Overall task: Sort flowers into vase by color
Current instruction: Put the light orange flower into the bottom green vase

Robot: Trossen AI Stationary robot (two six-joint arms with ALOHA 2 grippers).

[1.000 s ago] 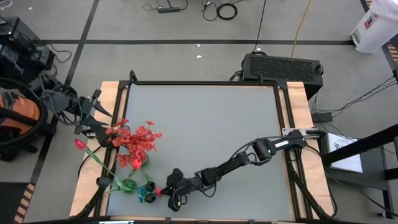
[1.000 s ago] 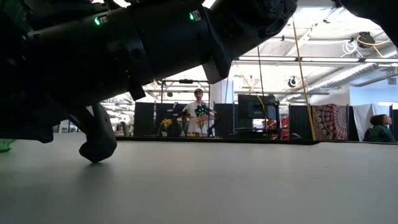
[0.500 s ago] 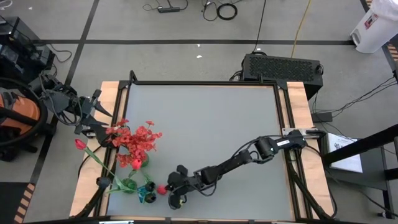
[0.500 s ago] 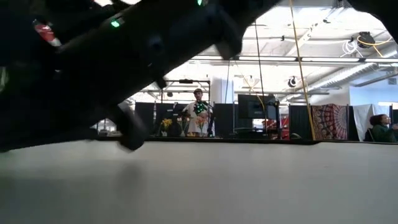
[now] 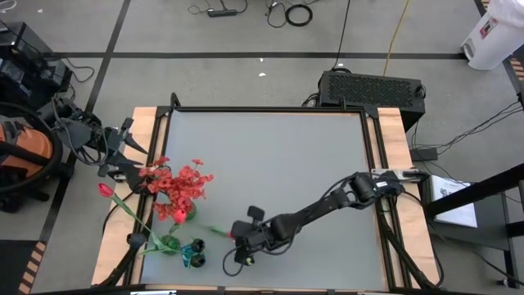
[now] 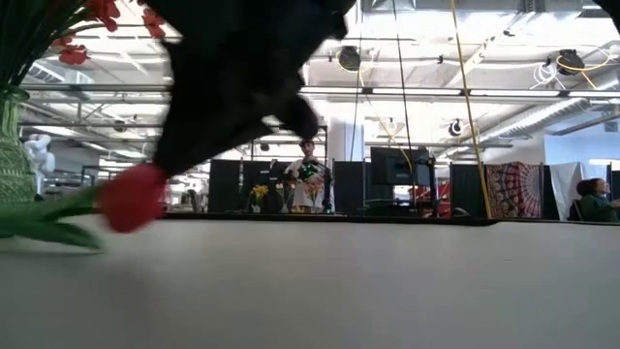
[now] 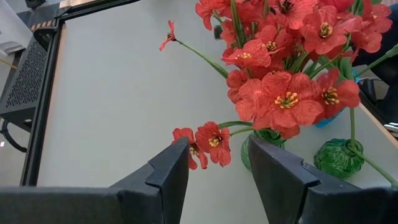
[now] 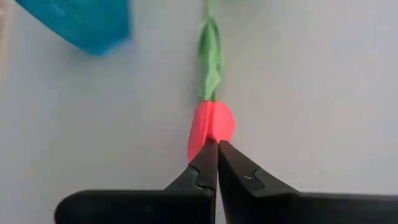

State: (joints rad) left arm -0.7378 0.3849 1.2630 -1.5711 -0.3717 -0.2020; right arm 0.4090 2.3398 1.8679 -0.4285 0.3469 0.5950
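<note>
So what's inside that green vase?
Red flowers on green stems stand in the green vase. The blooms cover its mouth, so nothing deeper inside shows.

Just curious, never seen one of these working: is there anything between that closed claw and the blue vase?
Only the red tulip bud pinched in the right gripper, with its green stem running off to one side of the blue vase. The right wrist view shows it best.

A large open lab or workshop is shown: taped concrete floor (image 5: 246, 33) with cables at 12 o'clock, ceiling trusses (image 6: 465, 92), monitors (image 6: 392, 167) behind the bench (image 5: 270, 164).
</note>
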